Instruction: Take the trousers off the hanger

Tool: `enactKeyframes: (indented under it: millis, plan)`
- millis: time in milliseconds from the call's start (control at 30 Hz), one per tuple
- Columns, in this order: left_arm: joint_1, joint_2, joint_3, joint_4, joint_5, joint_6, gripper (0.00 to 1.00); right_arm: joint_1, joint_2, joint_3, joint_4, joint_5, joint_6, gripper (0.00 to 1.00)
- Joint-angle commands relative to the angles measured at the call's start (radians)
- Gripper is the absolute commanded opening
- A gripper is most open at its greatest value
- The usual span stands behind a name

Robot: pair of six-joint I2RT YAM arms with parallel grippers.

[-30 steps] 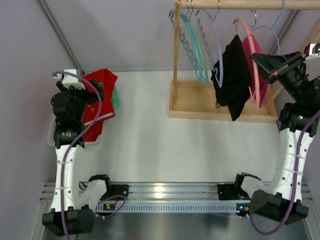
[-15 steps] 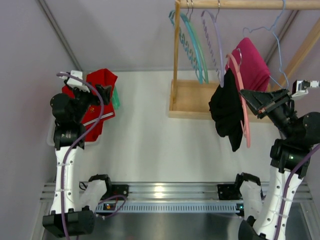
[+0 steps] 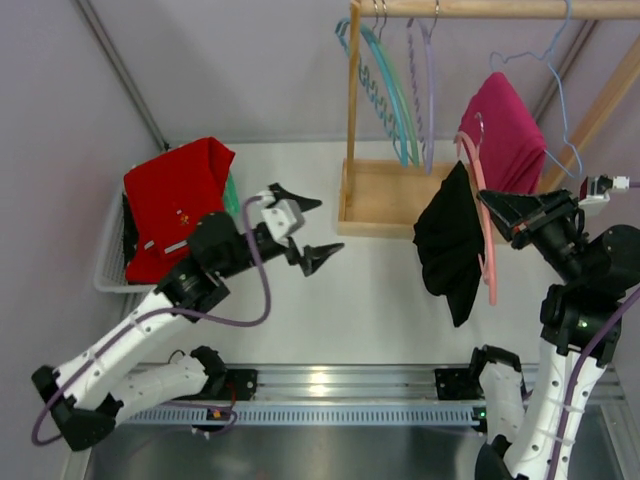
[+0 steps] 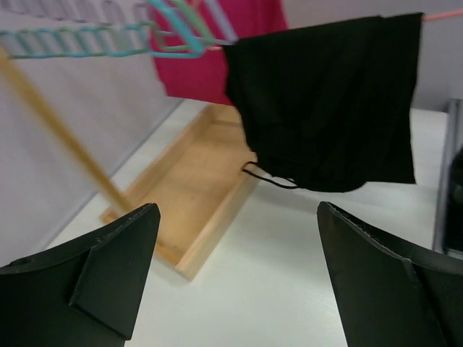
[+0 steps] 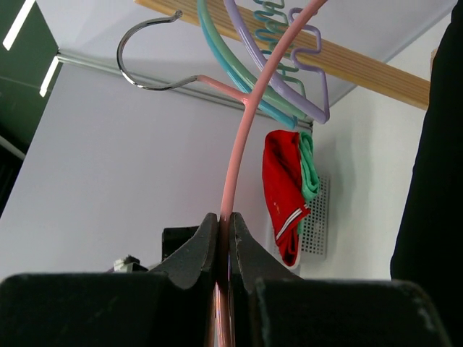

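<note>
The right end effector (image 3: 492, 207) is clamped on the pink plastic hanger (image 3: 489, 262), with black trousers (image 3: 447, 240) draped over it near the right edge of the white bench (image 3: 300, 320). The left end effector (image 3: 314, 226) gapes wide mid-bench.

Pinched in your right claw (image 5: 223, 220) is a pink hanger (image 5: 236, 152) of smooth, glossy plastic, topped by a bright metal hook (image 5: 155, 87). Just beside that claw hang the black trousers (image 3: 450, 240), a soft, matt cloth with no sheen. Your left claw (image 4: 235, 210) has spread fingers (image 4: 108, 267) of matt black plastic. Ahead of it you see the rack base (image 4: 195, 181) in pale, bare-looking wood, and beneath it the table (image 4: 289, 289), smooth and matt white. Beyond the trousers hangs a magenta cloth (image 4: 253, 18), likewise matt.
</note>
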Motion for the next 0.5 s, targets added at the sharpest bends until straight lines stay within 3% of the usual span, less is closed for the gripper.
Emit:
enactKeyframes:
  millis: [0,33,133,267,467]
  plan:
    - [-0.186,0.108,-0.005,0.173,-0.211,0.151,0.96,-0.012,-0.020,0.092,0.077,0.040,-0.032,0.00]
    - [-0.279,0.160,-0.007,0.219,-0.251,0.160,0.96,-0.012,-0.021,0.094,0.074,0.038,-0.035,0.00]
    - [-0.402,0.275,0.036,0.326,-0.320,0.168,0.96,-0.012,-0.020,0.089,0.054,0.037,-0.044,0.00]
    - [-0.509,0.416,0.096,0.425,-0.354,0.180,0.96,-0.012,-0.023,0.083,0.042,0.035,-0.045,0.00]
    - [-0.554,0.603,0.220,0.527,-0.425,0.100,0.88,-0.012,-0.021,0.083,0.042,0.021,-0.035,0.00]
